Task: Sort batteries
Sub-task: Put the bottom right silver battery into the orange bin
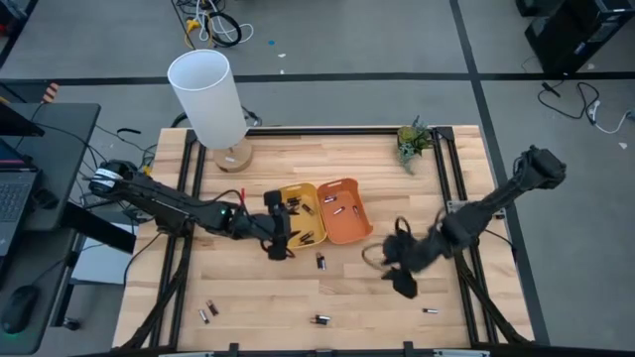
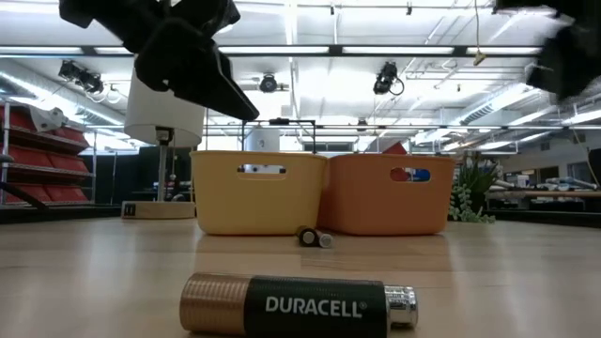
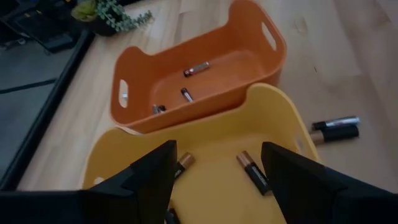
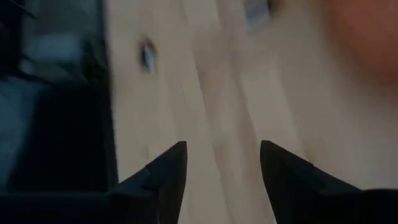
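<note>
Hovering open over the yellow tray [image 3: 205,137], left pincer [image 3: 217,180] empty.

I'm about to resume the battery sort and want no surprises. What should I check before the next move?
1. Left end effector open and empty above yellow tray: ok.
2. Right end effector open and empty: ok.
3. Orange tray upright beside the yellow one: ok.
4. Loose batteries on the table, such as the one before the trays: not ok.
5. Right end effector's next target: cannot tell.
</note>
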Robot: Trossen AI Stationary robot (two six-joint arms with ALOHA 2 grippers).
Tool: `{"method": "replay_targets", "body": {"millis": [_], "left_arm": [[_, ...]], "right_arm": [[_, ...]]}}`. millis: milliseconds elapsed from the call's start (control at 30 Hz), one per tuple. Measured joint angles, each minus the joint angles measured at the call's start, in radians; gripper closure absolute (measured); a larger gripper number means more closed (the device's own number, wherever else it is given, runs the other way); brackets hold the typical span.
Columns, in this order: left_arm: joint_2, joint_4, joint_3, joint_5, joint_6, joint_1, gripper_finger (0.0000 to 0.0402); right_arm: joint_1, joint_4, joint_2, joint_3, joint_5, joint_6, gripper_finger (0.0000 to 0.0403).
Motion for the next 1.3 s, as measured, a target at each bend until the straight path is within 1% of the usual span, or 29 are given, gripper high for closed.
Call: {"method": "replay_targets", "body": {"millis": [67,133,200,300,433,600,700,800,1000,1100,1300], "left_arm": [[0.0,-0.007,0.0,0.015,-0.005,-0.001,0.0149],[0.0,-0.006,0.0,0.021,-0.005,-0.001,0.0149],[0.0,-0.002,0.0,0.021,-0.005,-0.001,0.0149],[0.0,-0.003,0.0,0.023,-0.008,-0.001,0.0149],[0.0,-0.008,0.0,0.058,-0.026,-0.001,0.0149],[0.0,-0.023,0.0,0.084,-0.038,-0.001,0.0149],[0.0,-0.045,0.0,0.084,-0.043,-0.001,0.0149],[0.0,-0.059,0.0,0.084,-0.062,-0.001,0.0149],[0.0,-0.072,0.0,0.091,-0.068,-0.016,0.0149],[0.0,-0.085,0.0,0.091,-0.069,-0.032,0.0149],[0.0,-0.11,0.0,0.091,-0.057,-0.056,0.0149]], "right_arm": [[0.056,-0.052,0.034,-0.002,-0.009,0.156,0.0219],[0.107,-0.046,0.072,-0.001,-0.039,0.322,0.0223],[0.15,-0.036,0.111,0.002,-0.088,0.446,0.0227],[0.211,-0.067,0.178,0.029,-0.16,0.552,0.0235],[0.268,-0.184,0.257,0.084,-0.236,0.637,0.0247],[0.32,-0.264,0.328,0.122,-0.262,0.651,0.0262],[0.348,-0.21,0.359,0.124,-0.264,0.648,0.0267],[0.38,-0.143,0.388,0.125,-0.264,0.608,0.027],[0.423,-0.154,0.437,0.13,-0.266,0.6,0.027],[0.43,-0.147,0.474,0.13,-0.266,0.596,0.0271],[0.429,-0.156,0.505,0.131,-0.259,0.577,0.0279]]}}
